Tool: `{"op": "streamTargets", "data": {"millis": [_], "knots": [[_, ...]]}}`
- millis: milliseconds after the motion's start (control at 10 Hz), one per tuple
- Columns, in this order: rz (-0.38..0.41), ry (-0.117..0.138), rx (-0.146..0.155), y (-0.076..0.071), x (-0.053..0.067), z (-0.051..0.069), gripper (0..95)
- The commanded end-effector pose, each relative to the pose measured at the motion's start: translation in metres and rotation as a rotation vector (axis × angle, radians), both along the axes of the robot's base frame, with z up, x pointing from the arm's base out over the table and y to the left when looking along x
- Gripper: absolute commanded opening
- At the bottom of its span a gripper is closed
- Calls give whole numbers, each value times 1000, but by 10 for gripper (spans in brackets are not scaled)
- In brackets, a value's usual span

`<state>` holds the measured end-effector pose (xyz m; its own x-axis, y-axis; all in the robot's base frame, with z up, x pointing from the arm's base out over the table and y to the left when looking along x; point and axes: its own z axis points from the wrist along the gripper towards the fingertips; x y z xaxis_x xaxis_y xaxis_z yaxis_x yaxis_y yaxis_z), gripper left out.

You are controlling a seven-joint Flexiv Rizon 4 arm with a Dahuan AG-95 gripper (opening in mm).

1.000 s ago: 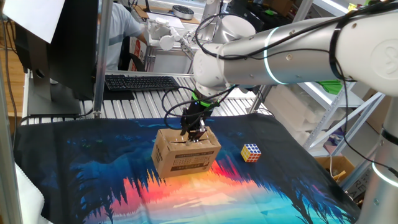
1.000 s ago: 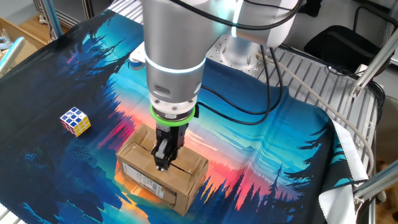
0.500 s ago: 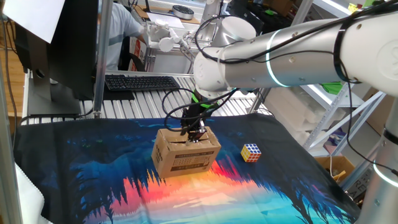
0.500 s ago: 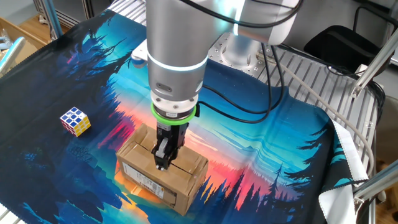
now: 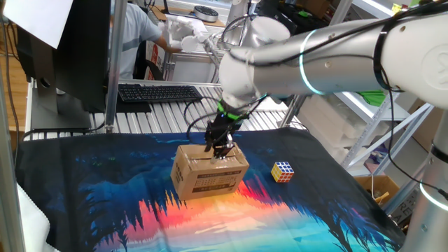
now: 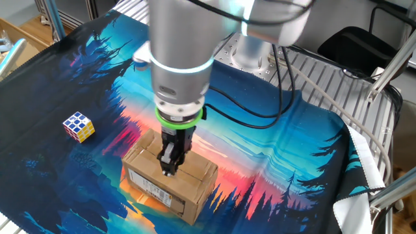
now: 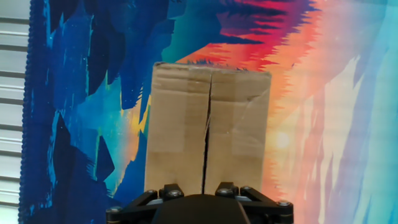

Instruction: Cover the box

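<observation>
The brown cardboard box (image 5: 208, 176) stands on the printed cloth, with printed text on its front side. Its top flaps lie folded flat, and a narrow seam runs down the middle in the hand view (image 7: 180, 124). My gripper (image 5: 222, 150) points straight down over the middle of the box top, its fingers partly open and holding nothing. In the other fixed view the gripper (image 6: 168, 170) has its tip at the seam of the box (image 6: 195, 188); whether it touches cannot be told. The hand view shows only the finger linkages at the bottom edge.
A small Rubik's cube (image 5: 283, 171) lies on the cloth to the right of the box, and it also shows in the other fixed view (image 6: 78, 126). A keyboard (image 5: 159, 92) and a monitor stand on the slatted table behind the cloth.
The arm's wrist has hardly moved. The gripper tip stays over the box top. The box and the cube have not moved.
</observation>
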<state>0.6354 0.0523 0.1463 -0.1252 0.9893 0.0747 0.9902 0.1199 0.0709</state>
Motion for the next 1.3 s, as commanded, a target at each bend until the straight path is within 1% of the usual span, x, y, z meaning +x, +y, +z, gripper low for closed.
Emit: {"op": "streamTargets", "data": {"millis": [100,300,500,700,800,900,1000,1100,1200,1300], "knots": [[18,29,-3,-3,-2,18,380],[25,33,-9,-4,-2,20,380],[32,36,-6,-5,-3,22,380],[55,38,-6,-6,-4,24,380],[76,36,4,-8,-6,29,380],[106,31,30,-11,-8,34,380],[106,31,30,-11,-8,34,380],[156,19,35,-15,-11,40,380],[161,19,33,-15,-11,41,380],[150,21,34,-15,-11,41,380]]}}
